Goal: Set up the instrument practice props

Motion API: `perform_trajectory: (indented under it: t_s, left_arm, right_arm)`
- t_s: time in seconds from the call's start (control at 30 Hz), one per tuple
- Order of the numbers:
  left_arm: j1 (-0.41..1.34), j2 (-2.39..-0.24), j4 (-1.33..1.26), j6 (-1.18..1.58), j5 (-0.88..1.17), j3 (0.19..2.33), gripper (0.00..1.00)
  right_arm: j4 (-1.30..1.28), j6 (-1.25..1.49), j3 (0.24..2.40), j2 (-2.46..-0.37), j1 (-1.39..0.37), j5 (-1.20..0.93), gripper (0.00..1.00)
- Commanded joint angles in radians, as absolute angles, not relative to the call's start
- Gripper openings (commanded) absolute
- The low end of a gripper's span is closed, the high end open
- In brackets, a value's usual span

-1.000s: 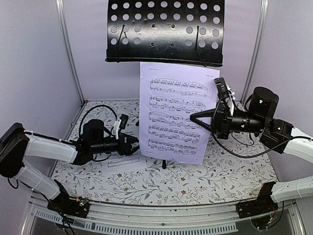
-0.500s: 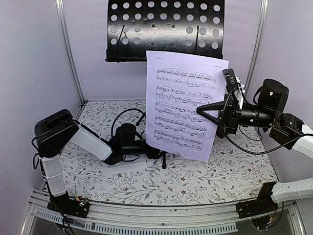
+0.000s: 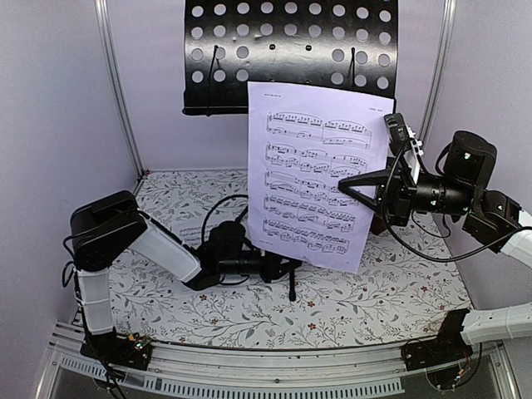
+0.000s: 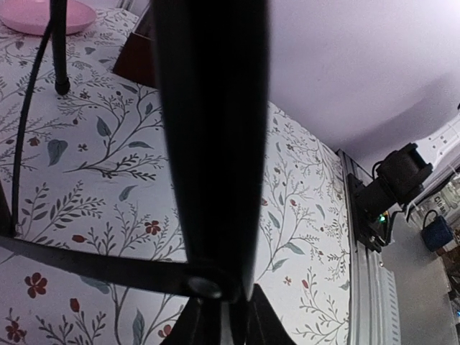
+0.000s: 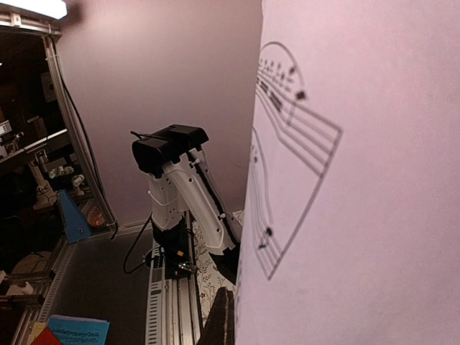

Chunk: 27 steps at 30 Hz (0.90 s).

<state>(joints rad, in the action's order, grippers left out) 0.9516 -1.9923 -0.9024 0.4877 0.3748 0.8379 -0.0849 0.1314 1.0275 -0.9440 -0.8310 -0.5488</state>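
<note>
Roughly midway, by my reading. The music stand point(image 3: 291, 50) is upright on the floral table point(image 3: 374, 299), its black perforated desk high at the back and its tripod legs spread below. Low down, the left gripper point(image 3: 283, 268) reaches in at the foot of the stand's post point(image 4: 212, 144). In the left wrist view its fingers point(image 4: 269, 327) sit narrow on either side of the post, seemingly pinching it, though that view is too close to show how firmly.

The right gripper point(image 3: 345, 184) has its fingers pressed together on the right edge of a sheet-music page point(image 3: 320, 174). It holds the page upright in the air in front of the stand. The page's top edge overlaps the desk's lower lip, but most of it hangs below, so it does not yet rest on the ledge.

The metronome point(image 4: 136, 61) stands on the table beyond the tripod, near a pink plate point(image 4: 43, 14).

What is left, I judge, is to lift the page onto the ledge, lean it against the desk, and then place the metronome.
</note>
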Motion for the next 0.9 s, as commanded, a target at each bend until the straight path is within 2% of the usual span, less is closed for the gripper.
perform_trajectory:
  t_s: [0.0,0.13,0.2,0.33,0.43,0.5,0.7,0.87]
  left_arm:
    - [1.006,-1.984,-0.975,0.510,0.401,0.833,0.18]
    - [1.025,-1.957,-0.981,0.525,0.382,0.817,0.20]
    - [1.024,-1.916,-0.982,0.535,0.358,0.797,0.24]
    - [1.022,-1.787,-0.922,0.533,0.209,0.709,0.47]
    - [1.021,-1.640,-0.906,0.549,0.048,0.580,0.60]
    - [1.021,-1.540,-0.857,0.557,-0.021,0.522,0.65]
    - [1.039,-1.186,-0.595,0.478,-0.159,0.459,0.65]
    - [1.100,-0.951,-0.353,0.325,-0.204,0.558,0.59]
  right_arm:
    - [-0.090,0.113,1.082,-0.956,-0.828,-0.625,0.00]
    - [-0.087,0.116,1.115,-0.965,-0.828,-0.659,0.00]
    - [-0.094,0.114,1.132,-0.974,-0.830,-0.676,0.00]
    - [-0.152,0.090,1.199,-1.007,-0.842,-0.668,0.00]
    - [-0.198,0.070,1.269,-1.033,-0.864,-0.630,0.00]
    - [-0.219,0.067,1.307,-1.050,-0.867,-0.613,0.00]
    - [-0.273,0.075,1.432,-1.094,-0.867,-0.516,0.00]
    - [-0.334,0.092,1.579,-1.143,-0.867,-0.361,0.00]
